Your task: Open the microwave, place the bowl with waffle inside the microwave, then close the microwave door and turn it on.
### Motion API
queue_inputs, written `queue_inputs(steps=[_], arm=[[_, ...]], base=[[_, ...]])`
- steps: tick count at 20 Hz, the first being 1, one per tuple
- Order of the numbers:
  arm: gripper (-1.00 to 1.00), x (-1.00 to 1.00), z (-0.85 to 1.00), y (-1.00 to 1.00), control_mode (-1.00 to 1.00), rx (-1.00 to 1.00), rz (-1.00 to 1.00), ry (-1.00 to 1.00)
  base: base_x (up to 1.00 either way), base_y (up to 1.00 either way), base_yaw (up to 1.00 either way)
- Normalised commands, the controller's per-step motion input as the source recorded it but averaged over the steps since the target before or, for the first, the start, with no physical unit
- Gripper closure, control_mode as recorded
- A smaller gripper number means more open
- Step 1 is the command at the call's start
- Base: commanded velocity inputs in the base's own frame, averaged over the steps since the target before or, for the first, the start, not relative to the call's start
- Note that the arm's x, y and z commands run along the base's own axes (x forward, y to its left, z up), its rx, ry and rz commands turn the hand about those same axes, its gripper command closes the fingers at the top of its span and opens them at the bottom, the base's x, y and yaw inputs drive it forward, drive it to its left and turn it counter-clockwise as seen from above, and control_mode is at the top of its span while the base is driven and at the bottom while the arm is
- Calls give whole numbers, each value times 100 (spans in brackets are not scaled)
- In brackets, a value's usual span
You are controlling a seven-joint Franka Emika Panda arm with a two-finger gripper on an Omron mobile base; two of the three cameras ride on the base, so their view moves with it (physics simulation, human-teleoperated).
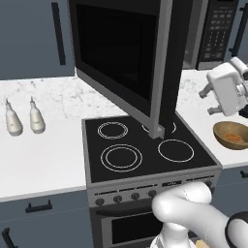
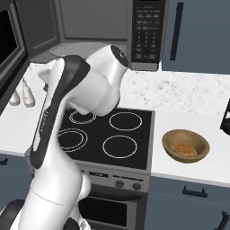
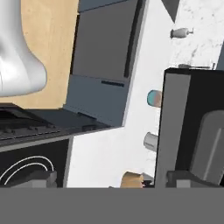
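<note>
The microwave (image 1: 217,35) hangs above the stove, its button panel on the right. The microwave door (image 1: 116,55) stands swung wide open, out over the back burners, and the grey cavity (image 2: 90,24) shows. The brown bowl (image 1: 232,134) sits on the white counter right of the stove with the waffle (image 1: 234,138) in it, as the right base view also shows for the bowl (image 2: 185,145) and waffle (image 2: 183,148). My gripper (image 1: 209,101) hovers open high up, well away from the bowl, holding nothing. In the hand view the fingertips (image 3: 41,177) stand far apart, and a tan object (image 3: 131,179) peeks up at the bottom.
The black stove top (image 1: 145,150) with several burner rings lies under the open door. Two white bottles (image 1: 13,121) (image 1: 36,117) stand on the left counter. A dark object (image 2: 226,117) sits at the counter's far right. Blue cabinets (image 2: 197,36) flank the microwave.
</note>
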Motion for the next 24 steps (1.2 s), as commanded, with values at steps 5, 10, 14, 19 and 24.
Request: queue_inputs(steps=[5, 10, 14, 19, 24], arm=[[-100, 1, -30, -87, -100, -48, -55, 0], [-100, 17, -49, -96, -100, -11, -69, 7], [-100, 10, -63, -88, -100, -5, -72, 13], [-100, 6, -53, -55, -100, 0, -77, 21], [-100, 0, -45, -90, -100, 6, -60, 26]], base=[[0, 0, 0], [0, 0, 0], [0, 0, 0], [0, 0, 0], [0, 0, 0]])
